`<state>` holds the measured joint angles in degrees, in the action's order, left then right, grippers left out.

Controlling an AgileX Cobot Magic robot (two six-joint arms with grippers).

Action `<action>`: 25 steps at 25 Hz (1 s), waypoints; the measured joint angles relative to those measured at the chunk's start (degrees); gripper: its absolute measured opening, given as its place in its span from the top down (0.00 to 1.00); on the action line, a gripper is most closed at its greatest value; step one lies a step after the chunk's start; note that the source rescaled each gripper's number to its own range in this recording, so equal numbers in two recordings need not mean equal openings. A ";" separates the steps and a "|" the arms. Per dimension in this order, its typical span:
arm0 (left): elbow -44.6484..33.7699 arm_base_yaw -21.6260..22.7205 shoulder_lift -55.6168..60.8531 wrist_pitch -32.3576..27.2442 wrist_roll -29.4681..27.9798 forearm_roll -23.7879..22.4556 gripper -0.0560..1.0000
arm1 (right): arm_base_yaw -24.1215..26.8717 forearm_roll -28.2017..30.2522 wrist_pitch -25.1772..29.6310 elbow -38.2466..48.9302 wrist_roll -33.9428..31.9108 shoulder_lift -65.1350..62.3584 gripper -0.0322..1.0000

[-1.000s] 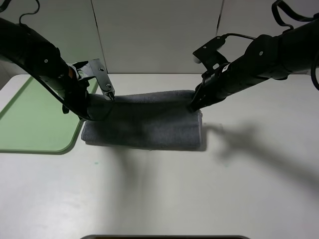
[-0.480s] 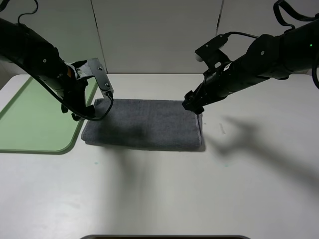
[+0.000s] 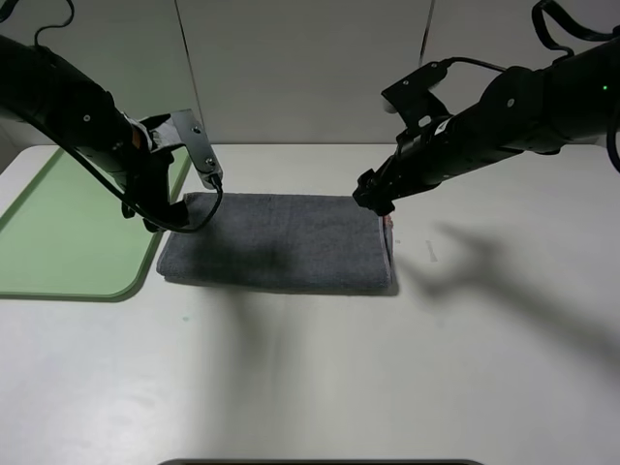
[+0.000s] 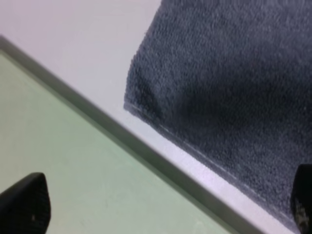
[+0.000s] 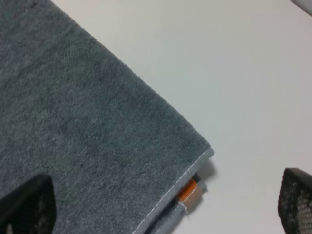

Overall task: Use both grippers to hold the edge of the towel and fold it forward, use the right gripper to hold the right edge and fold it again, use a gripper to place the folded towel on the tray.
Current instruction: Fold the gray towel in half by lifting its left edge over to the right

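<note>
The folded grey towel (image 3: 276, 242) lies flat near the far edge of the bench (image 3: 310, 368), just beside the green tray (image 3: 58, 232) at the left edge, with the left claw (image 3: 186, 206) spread wide over its far-left corner and the right claw (image 3: 373, 201) spread wide over its far-right corner, both gripping nothing.

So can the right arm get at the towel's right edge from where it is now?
Probably yes. The right arm hangs over the far right corner of the towel, jaws open, and nothing lies on or beside that edge.
</note>
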<state>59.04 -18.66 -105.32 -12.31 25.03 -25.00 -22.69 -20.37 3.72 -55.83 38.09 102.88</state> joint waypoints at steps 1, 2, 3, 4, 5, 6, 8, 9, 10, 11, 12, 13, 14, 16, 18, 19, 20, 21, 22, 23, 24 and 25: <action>0.00 0.00 0.00 0.25 -0.06 0.00 0.00 | 0.00 0.00 -0.24 0.00 -0.66 0.00 0.00; 0.00 0.00 0.00 0.55 -0.06 0.00 0.00 | 0.00 0.00 -0.33 0.00 -1.36 0.00 0.00; 0.00 0.00 0.00 0.90 -0.12 0.00 0.00 | 0.00 0.00 -0.46 0.00 -2.12 0.00 0.00; 0.00 0.00 0.00 1.31 -0.12 0.00 0.00 | 0.00 0.00 -0.52 0.00 -2.67 0.00 0.00; 0.00 0.00 0.00 1.67 -0.12 0.00 0.00 | 0.00 0.00 -0.52 0.00 -3.08 0.00 0.00; 0.00 0.00 0.00 1.81 -0.12 0.00 0.00 | 0.00 0.00 -0.52 0.00 -3.38 0.00 0.00; 0.00 0.00 0.00 1.90 -0.16 0.00 0.00 | 0.00 0.00 -0.52 0.00 -4.37 0.00 0.00; 0.00 0.00 0.00 1.90 -0.16 0.00 0.00 | 0.00 0.00 -0.52 0.00 -4.90 0.00 0.00; 0.00 0.00 0.00 1.90 -0.16 0.00 0.00 | 0.00 0.00 -0.52 0.00 -5.38 0.00 0.00; 0.00 0.00 0.00 1.90 -0.16 0.00 0.00 | 0.00 0.00 -0.52 0.00 -5.80 0.00 0.00; 0.00 0.00 0.00 1.94 -0.16 0.00 0.00 | 0.00 0.00 -0.52 0.00 -6.29 0.00 0.00; 0.00 0.00 0.00 1.94 -0.16 0.00 0.00 | 0.00 0.00 -0.52 0.00 -6.72 0.00 0.00; 0.00 0.00 0.00 1.94 -0.16 0.00 0.00 | 0.00 0.00 -0.52 0.00 -7.46 0.00 0.00; 0.00 0.00 0.00 1.94 -0.16 0.00 0.00 | 0.00 0.00 -0.52 0.00 -8.88 0.00 0.00; 0.00 0.00 0.00 2.01 -0.16 0.00 0.00 | 0.00 0.00 -0.52 0.00 -10.21 0.00 0.00; 0.00 0.00 0.00 2.04 -0.16 0.00 0.00 | 0.00 0.00 -0.52 0.00 -10.53 0.00 0.00; 0.00 0.00 0.00 2.04 -0.16 0.00 0.00 | 0.00 0.00 -0.42 0.00 -10.72 0.00 0.00; 0.00 0.00 0.00 2.04 -0.16 0.00 0.00 | 0.00 0.00 -0.27 0.00 -10.78 0.00 0.00; 0.00 0.00 0.00 2.04 -0.16 0.00 0.00 | 0.00 0.00 0.23 0.00 -10.84 0.00 0.00; 0.00 0.00 0.00 2.04 -0.16 0.00 0.00 | 0.00 0.00 0.85 0.00 -11.06 0.00 0.00; 0.00 0.00 0.00 2.04 -0.16 0.00 0.00 | 0.00 0.00 1.83 0.00 -11.48 -0.28 0.00; 0.00 0.00 0.00 2.04 -0.16 0.00 0.00 | 0.00 0.00 3.10 0.00 -12.22 -0.67 0.00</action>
<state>59.04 -18.66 -105.32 -10.27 24.87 -25.00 -22.69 -20.37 6.83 -55.83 25.87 102.21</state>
